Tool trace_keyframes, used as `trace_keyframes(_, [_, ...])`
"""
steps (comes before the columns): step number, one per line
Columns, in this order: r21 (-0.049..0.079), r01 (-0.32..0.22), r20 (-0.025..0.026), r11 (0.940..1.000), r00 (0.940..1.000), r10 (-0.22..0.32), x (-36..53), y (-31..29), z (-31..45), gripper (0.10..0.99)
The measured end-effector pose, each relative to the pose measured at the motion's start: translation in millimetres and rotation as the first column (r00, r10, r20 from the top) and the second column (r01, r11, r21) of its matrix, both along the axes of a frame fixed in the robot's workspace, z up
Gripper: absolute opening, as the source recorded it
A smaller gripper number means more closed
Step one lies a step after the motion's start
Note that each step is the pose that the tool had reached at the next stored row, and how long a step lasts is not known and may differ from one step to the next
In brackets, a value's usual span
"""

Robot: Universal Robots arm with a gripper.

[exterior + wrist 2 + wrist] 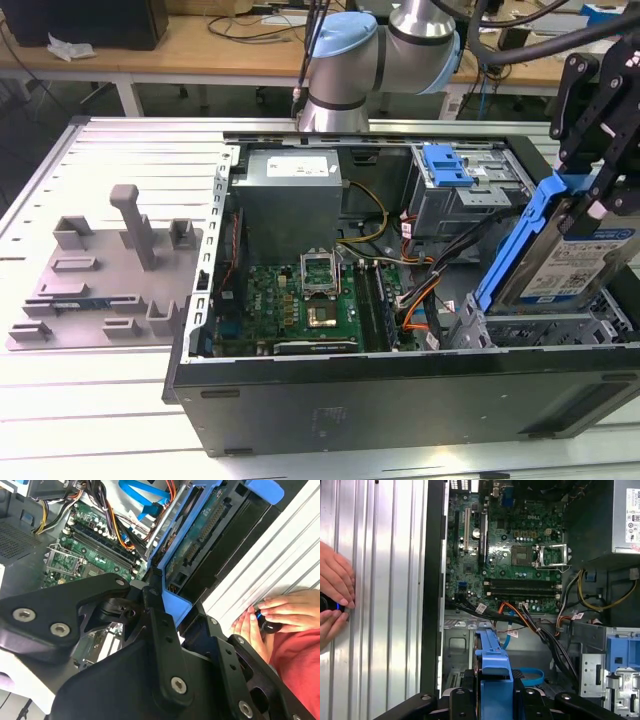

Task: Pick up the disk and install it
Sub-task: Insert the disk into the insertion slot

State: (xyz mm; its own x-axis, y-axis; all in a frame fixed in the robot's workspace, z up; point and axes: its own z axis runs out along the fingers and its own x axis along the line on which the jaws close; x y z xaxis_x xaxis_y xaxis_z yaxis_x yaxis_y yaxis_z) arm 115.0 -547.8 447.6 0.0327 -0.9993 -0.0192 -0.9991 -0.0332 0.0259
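In the exterior view my gripper (592,200) is clamped on the disk (572,255), jaws closed on its upper end, at the exterior view's right over the open computer case (400,395). The disk hangs directly below my jaws, tilted. Its long axis slopes down toward the exterior view's left, and the lower end of its blue rail dips just above the grey drive cage (530,330). I judge it lifted and brought to the cage but not yet seated. In the second wrist view my black fingers (156,611) pinch the blue rail, and the disk (202,540) runs straight away from me with its circuit-board side showing. The motherboard (90,555) lies off to one side, and a person's hand (287,612) rests on the ribbed table beside the case. In the first wrist view the disk (495,672) appears edge-on, a blue strip rising between my jaws, with the cage floor beyond it and the motherboard (510,565) farther on.
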Motion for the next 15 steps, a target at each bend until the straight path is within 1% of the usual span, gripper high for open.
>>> trace_keyframes(6, [0.000, 0.000, 0.0001, 1.0000, 1.0000, 0.000, 0.0, 0.0, -6.7, 0.369])
trace_keyframes(11, [0.000, 0.000, 0.0001, 1.0000, 1.0000, 0.000, 0.0, -0.2, -15.5, 0.369])
trace_keyframes(15, [0.000, 0.000, 0.0001, 1.0000, 1.0000, 0.000, 0.0, -0.5, -20.0, 0.369])
